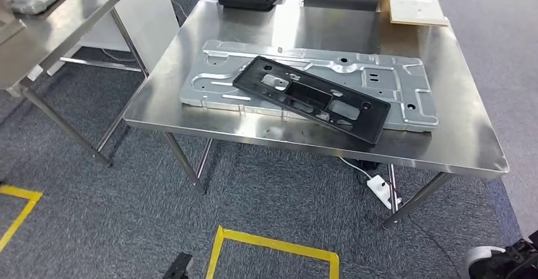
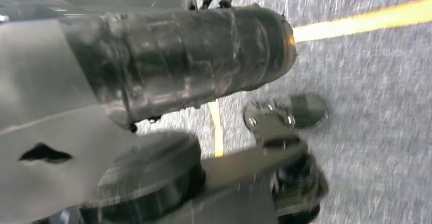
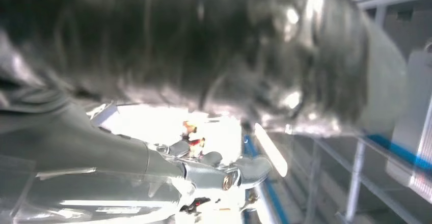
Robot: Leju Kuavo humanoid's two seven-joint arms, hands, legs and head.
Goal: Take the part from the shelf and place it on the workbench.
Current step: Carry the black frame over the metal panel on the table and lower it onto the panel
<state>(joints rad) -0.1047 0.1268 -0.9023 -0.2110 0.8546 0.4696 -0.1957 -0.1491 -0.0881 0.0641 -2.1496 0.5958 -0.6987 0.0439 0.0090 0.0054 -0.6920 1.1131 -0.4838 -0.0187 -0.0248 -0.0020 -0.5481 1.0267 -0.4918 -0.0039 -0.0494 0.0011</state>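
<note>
near the bench's [image 1: 444, 146] front edge, black part [image 1: 311, 97] lying aslant atop the silver metal panel [image 1: 393, 89]. at the far right corner, a cardboard box [image 1: 412, 0]. left hand [image 2: 183, 66] and right hand [image 3: 214, 168] blurred, grip impossible to tell.

A black rectangular plastic frame [image 1: 311, 97] with cut-outs lies on a pale silver-grey stamped metal panel [image 1: 380, 76], both on the shiny brushed-steel counter [image 1: 457, 133]. The floor is dark blue-grey speckled carpet [image 1: 95, 228] marked with yellow tape lines [image 1: 273, 244]. A tan cardboard box [image 1: 412, 0] holds a white sheet.
</note>
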